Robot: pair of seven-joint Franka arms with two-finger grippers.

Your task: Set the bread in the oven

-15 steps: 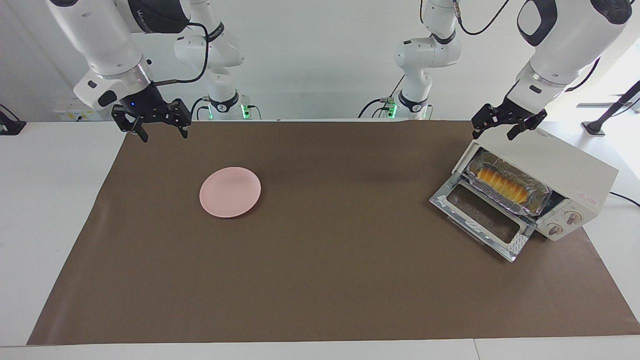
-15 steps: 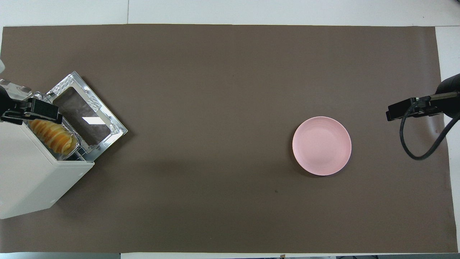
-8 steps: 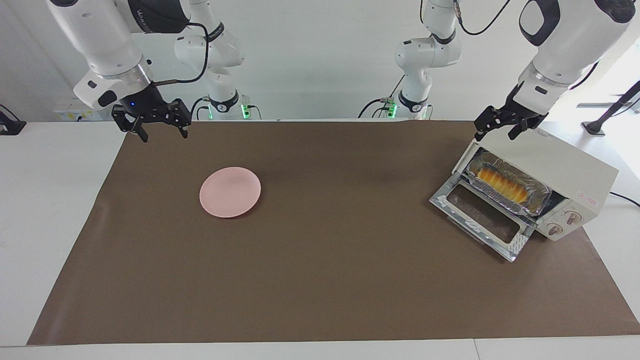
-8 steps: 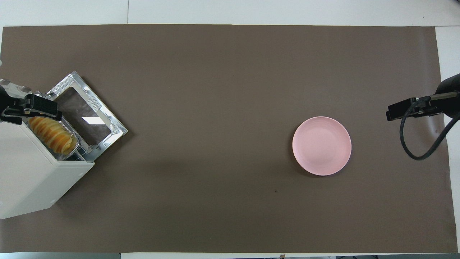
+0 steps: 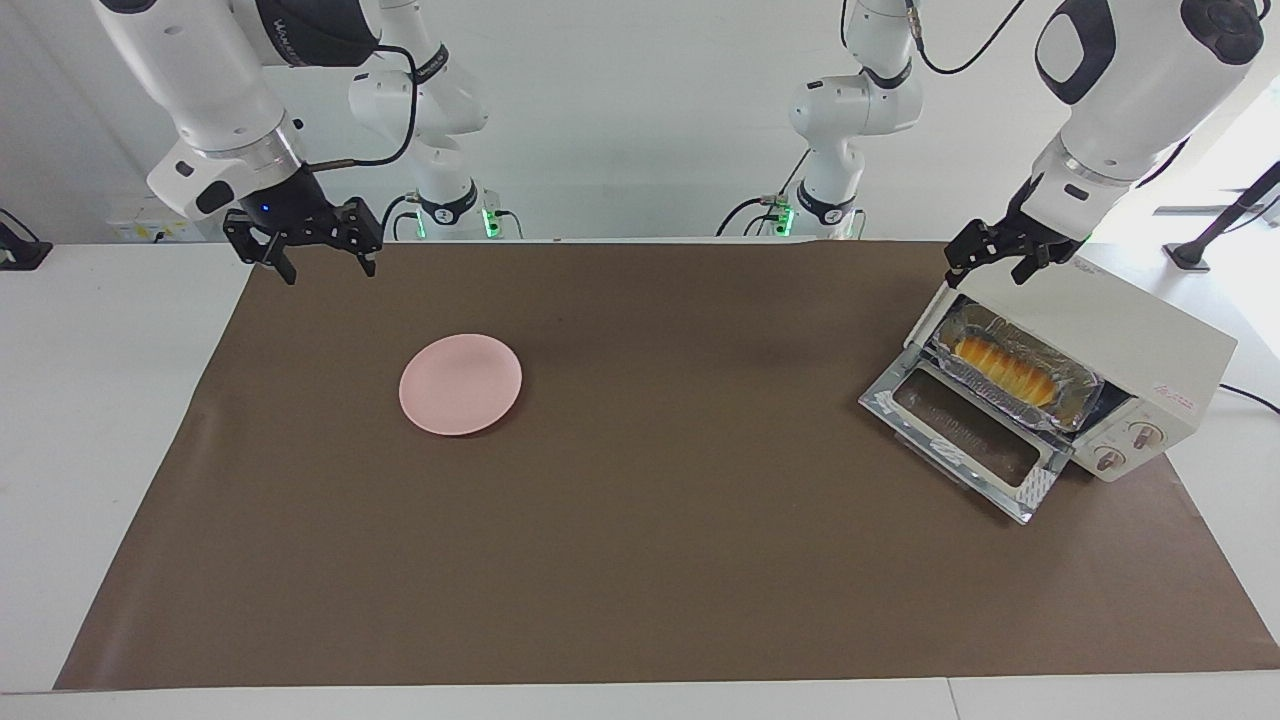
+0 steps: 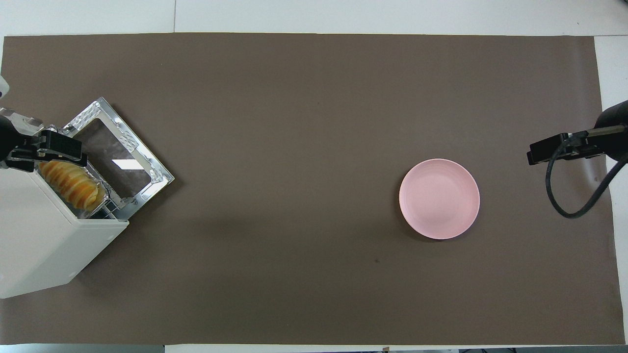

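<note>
A: Where is the bread (image 5: 1003,367) now?

B: In the oven (image 5: 1120,350), lying in a foil tray (image 5: 1075,385) on the rack. Our left gripper (image 5: 988,263) hangs over the oven's top corner on the robots' side, fingers spread wide and holding nothing. From those fingers the bread lies below and a little way along the oven's mouth, its long axis running along that mouth, toward the knobs (image 5: 1144,434).

A: And the door?

B: The oven door (image 5: 963,436) is dropped fully open, flat in front of the oven. We judge that shutting it is what remains. Its free edge lies well down and forward of our left fingers, so we would reach past the tray to get under it.

A: Which arm is nearer?

B: The left, easily. Our right gripper (image 5: 318,246) waits over the mat at its own end, fingers also wide and empty, with the pink plate (image 5: 460,384) bare below and forward of them.

A: Any writing?

B: A small red mark on the oven's top and lettering on the right arm; we cannot read either.
</note>
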